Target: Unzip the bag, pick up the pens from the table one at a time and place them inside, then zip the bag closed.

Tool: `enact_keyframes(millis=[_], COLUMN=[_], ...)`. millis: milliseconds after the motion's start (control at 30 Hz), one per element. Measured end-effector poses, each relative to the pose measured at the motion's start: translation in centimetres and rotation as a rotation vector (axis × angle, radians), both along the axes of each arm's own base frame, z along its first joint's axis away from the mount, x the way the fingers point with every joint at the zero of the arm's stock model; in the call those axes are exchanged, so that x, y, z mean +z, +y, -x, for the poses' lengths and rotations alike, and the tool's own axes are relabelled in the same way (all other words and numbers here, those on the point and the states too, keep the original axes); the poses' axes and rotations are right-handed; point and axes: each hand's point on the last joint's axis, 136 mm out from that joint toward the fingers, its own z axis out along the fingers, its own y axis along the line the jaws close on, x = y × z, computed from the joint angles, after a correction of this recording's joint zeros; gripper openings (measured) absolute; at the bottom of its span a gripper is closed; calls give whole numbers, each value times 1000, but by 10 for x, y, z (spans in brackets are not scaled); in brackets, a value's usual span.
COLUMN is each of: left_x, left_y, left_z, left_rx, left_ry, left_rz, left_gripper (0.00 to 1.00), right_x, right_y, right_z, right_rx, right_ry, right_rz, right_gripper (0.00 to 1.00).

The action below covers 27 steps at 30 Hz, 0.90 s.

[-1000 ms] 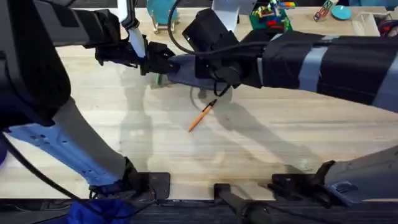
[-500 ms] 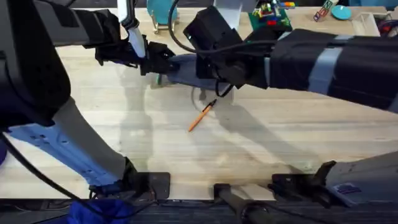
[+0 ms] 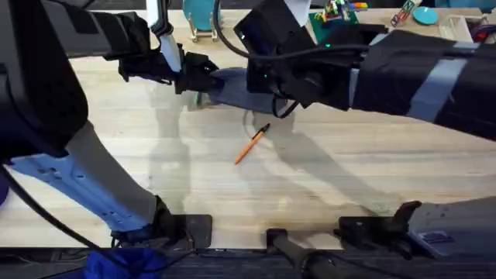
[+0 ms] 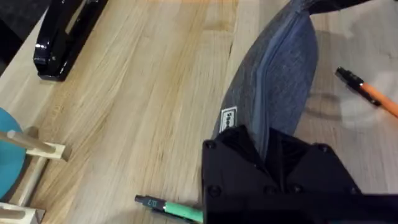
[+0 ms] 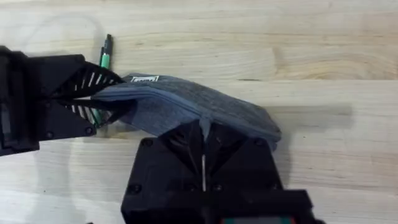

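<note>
Pale wooden bench [image 3: 325, 178]: left tool [image 3: 195, 80] clamps the bag [image 3: 232, 87] end; right tool [image 5: 203, 146] pinches its zipper ridge. Green pen [image 4: 177, 210] partly hidden; orange pen [image 3: 251, 145] exposed.

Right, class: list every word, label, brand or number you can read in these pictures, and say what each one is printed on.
None can be read.
Small white label on the bag: print too small to read.
Black end of the green pen: tiny pale marks, illegible.
</note>
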Motion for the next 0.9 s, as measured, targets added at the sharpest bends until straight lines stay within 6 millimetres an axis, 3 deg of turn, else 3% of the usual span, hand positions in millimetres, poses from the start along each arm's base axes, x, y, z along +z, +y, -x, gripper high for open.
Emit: enact_keyframes(millis=[900], left_x=[0], left_y=[0], left_z=[-1], left_rx=[1], left_ry=[-3], left_rz=[-3], left_gripper=[42], right_x=[7], right_y=[13], right_z=[-6], right_rx=[43], right_ry=[-20], right_rz=[-60], right_gripper=[33])
